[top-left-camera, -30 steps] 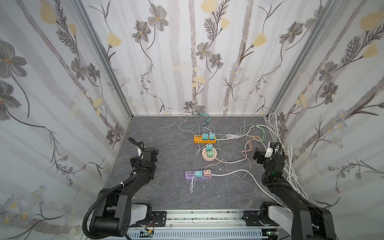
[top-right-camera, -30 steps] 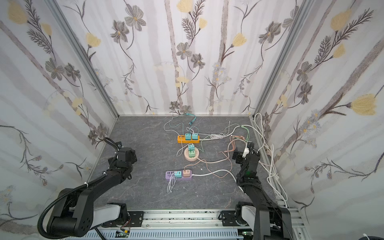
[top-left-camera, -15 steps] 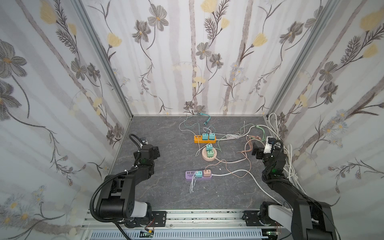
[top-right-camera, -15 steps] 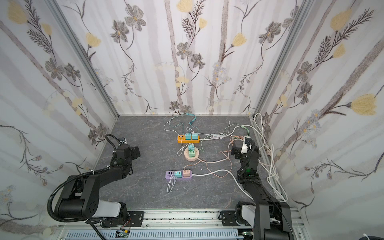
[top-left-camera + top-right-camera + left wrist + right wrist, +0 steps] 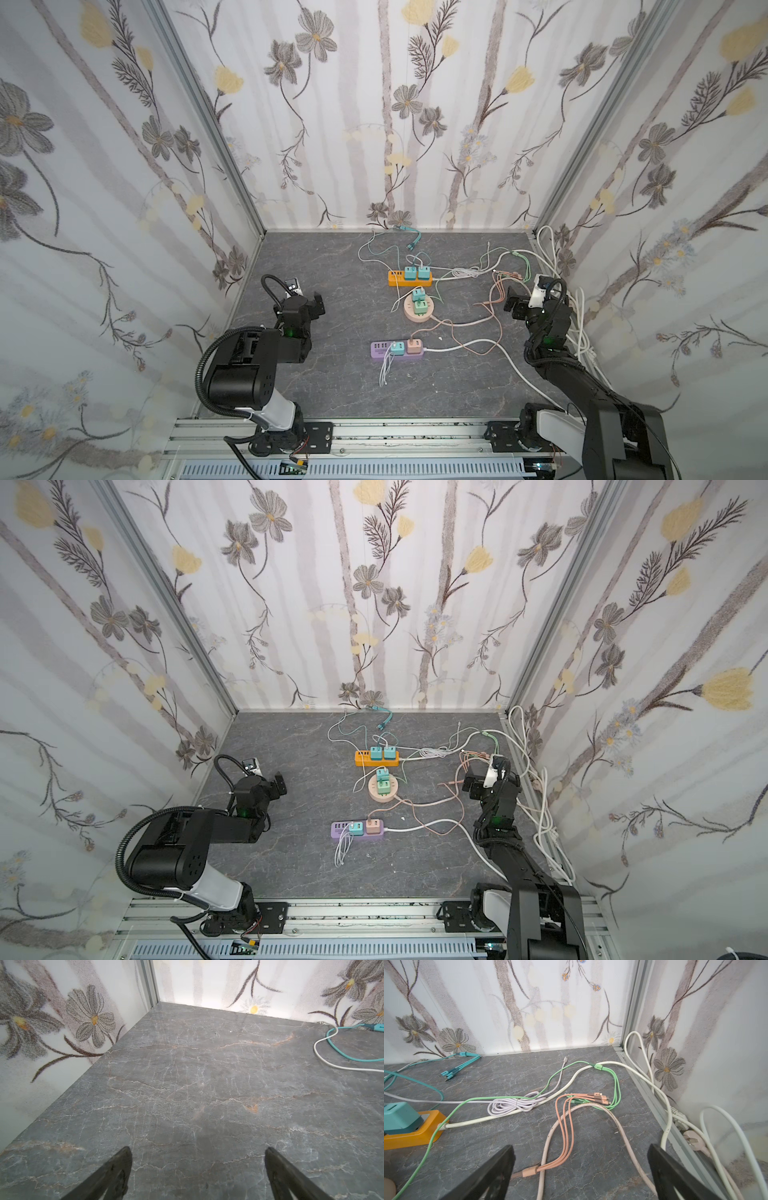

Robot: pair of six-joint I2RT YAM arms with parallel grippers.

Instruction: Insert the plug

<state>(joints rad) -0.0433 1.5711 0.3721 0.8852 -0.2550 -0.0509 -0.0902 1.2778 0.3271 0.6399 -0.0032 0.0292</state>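
both grippers released, and we see nothing between the black wedge fingers. left gripper hangs over bare grey tabletop, which has a marble look with fine white veins. right gripper is above a tangle of smooth cables: peach multi-head cable, mint cable, coiled white cable. pale pink plug, round face with metal prongs, lies loose against the right wall. boxy orange strip, round peach socket and purple strip sit mid-table, with teal cube adapters seated.
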